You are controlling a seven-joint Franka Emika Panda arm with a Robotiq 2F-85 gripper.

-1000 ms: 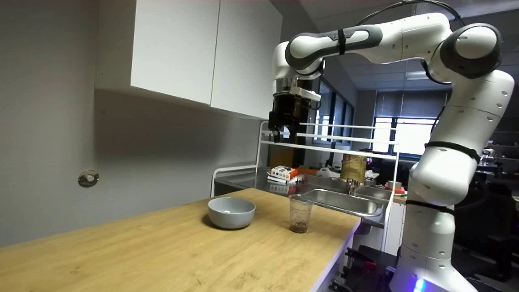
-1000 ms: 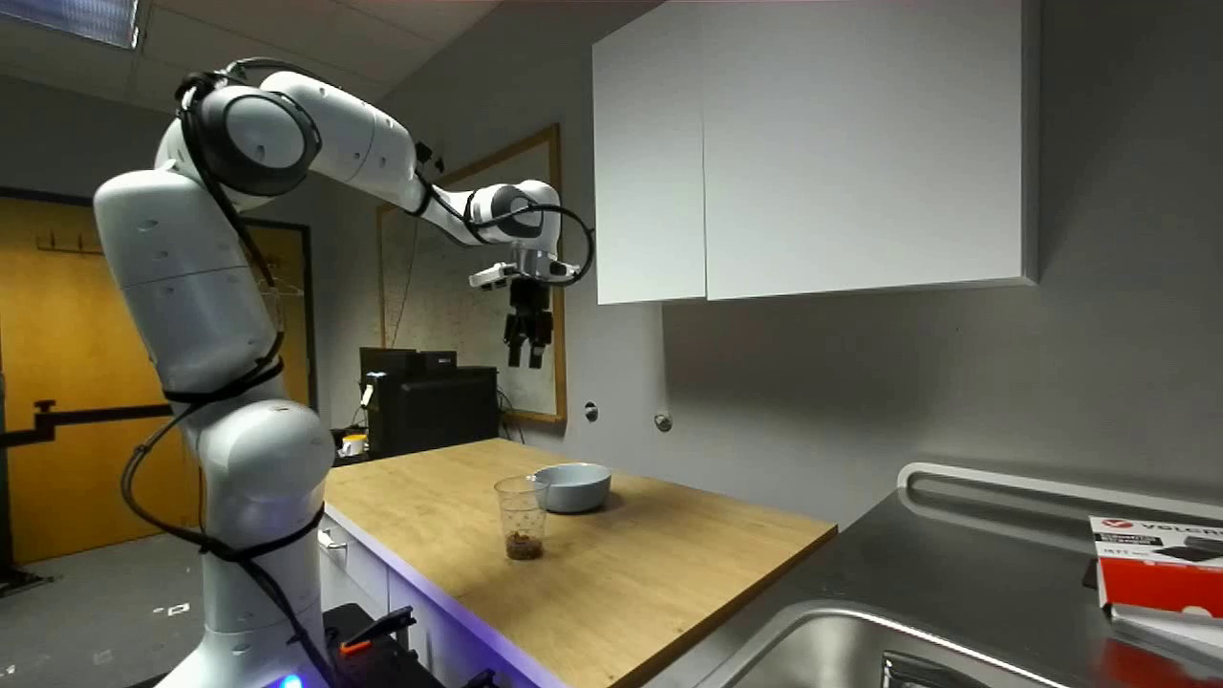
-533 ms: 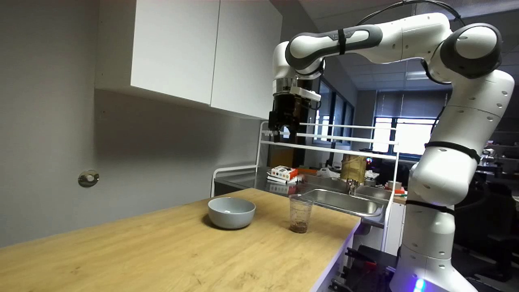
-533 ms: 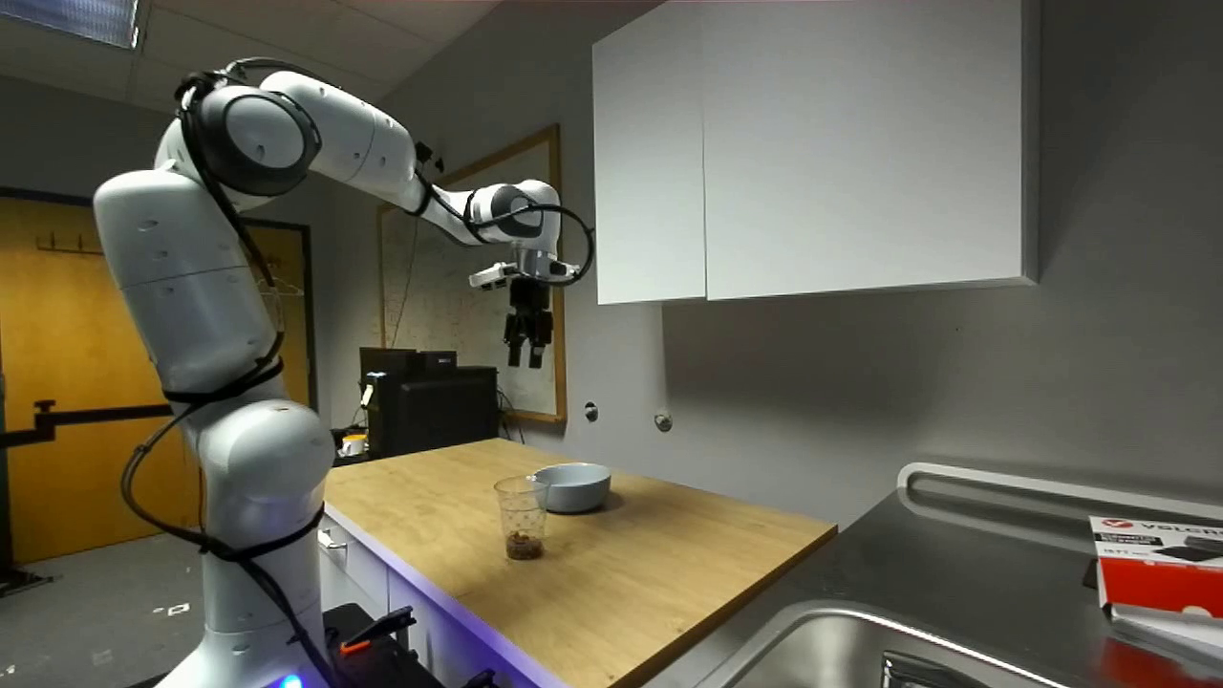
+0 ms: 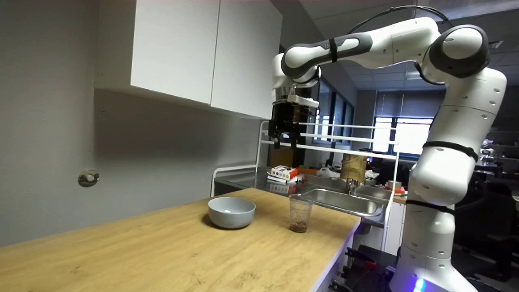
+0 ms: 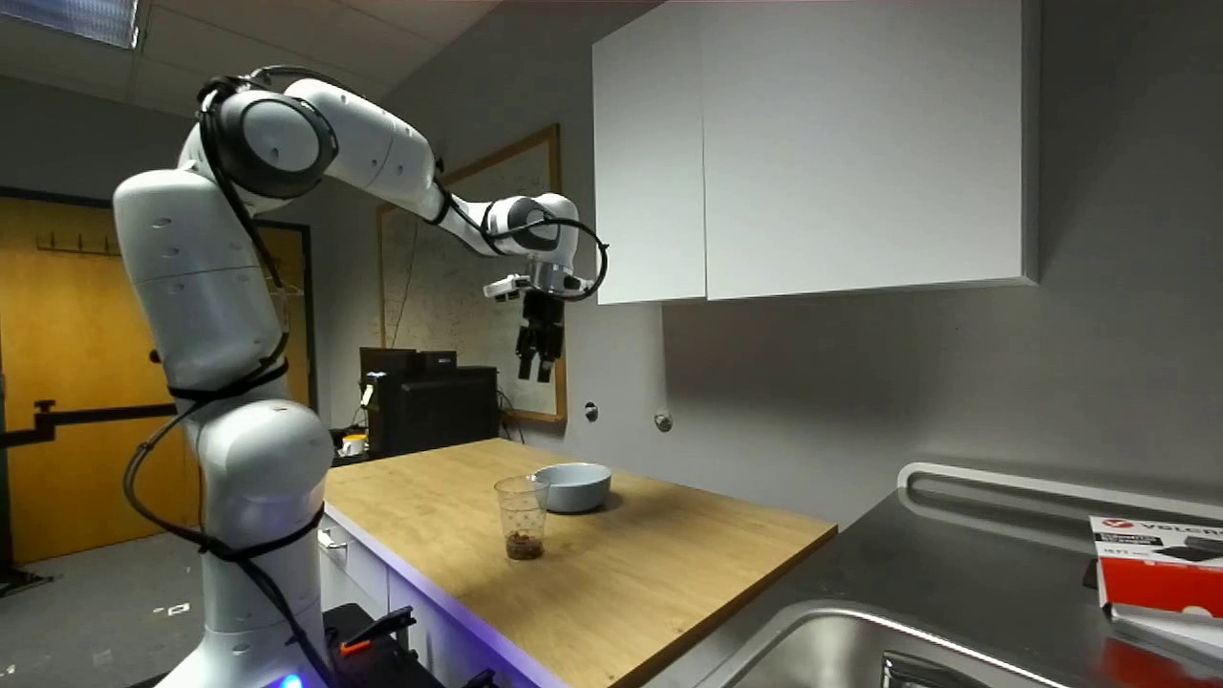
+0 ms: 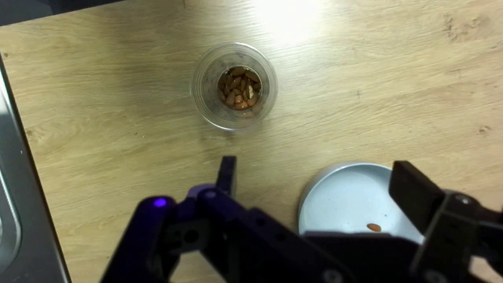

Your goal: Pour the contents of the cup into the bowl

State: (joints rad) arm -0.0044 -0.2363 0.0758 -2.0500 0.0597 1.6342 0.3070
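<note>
While the end effector (image 5: 285, 144) gapes wide, the clear, tapered cup (image 5: 301, 211) shows brown almonds (image 7: 239, 88) inside.

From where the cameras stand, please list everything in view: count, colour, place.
cup: one, clear, upright on the worktop
almonds: many, brown, in the cup
bowl: one, grey-blue, beside the cup, apart
loose almond: one, brown, in the bowl
worktop: one, tan, under cup and bowl
cabinet: one, white, on the wall
sink basins: several, silver, beyond the worktop
rack: one, white, past worktop
box: at least one, red-white, on the counter
whiteboard: one, pale, background
door: one, orange, background
background items: several, mixed, unclear
arm: one, white, beside the worktop
gripper: one, black, open above the worktop
</note>
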